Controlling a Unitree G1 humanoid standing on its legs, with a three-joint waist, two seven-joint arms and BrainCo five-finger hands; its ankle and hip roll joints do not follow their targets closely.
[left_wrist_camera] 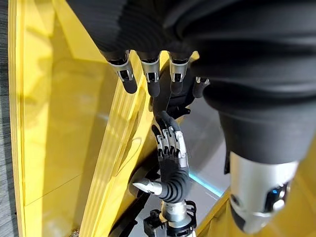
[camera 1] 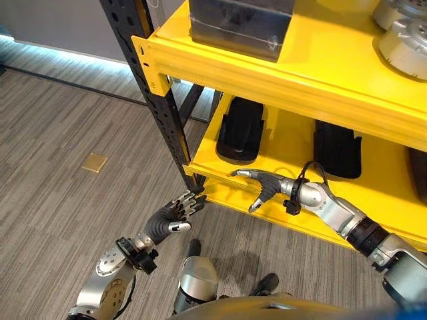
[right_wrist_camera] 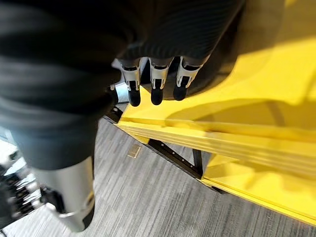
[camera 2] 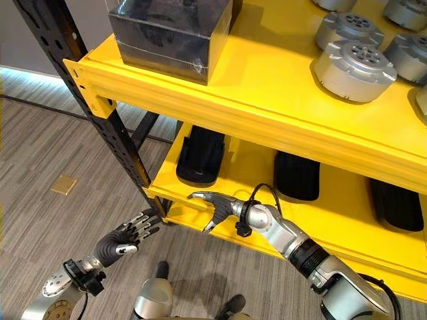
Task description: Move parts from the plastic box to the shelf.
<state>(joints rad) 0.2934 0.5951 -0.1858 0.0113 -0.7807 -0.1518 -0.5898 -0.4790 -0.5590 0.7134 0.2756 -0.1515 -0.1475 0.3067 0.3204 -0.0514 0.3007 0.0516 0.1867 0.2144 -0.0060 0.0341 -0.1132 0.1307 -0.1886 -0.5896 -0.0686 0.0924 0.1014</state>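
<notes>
Right hand over front edge of lower yellow shelf, fingers loosely extended, holding nothing. Left hand low by the black post, fingers relaxed and spread, empty. Black parts lie on the lower shelf, nearest one just beyond the right hand. Top shelf: clear box and silver round parts.

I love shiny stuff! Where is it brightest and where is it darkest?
Left eye view: a light strip glows at the far edge of the floor. Right eye view: the silver parts gleam on the top shelf; the black parts below sit in its shade. Right wrist view: a bright patch lies on the yellow board.
</notes>
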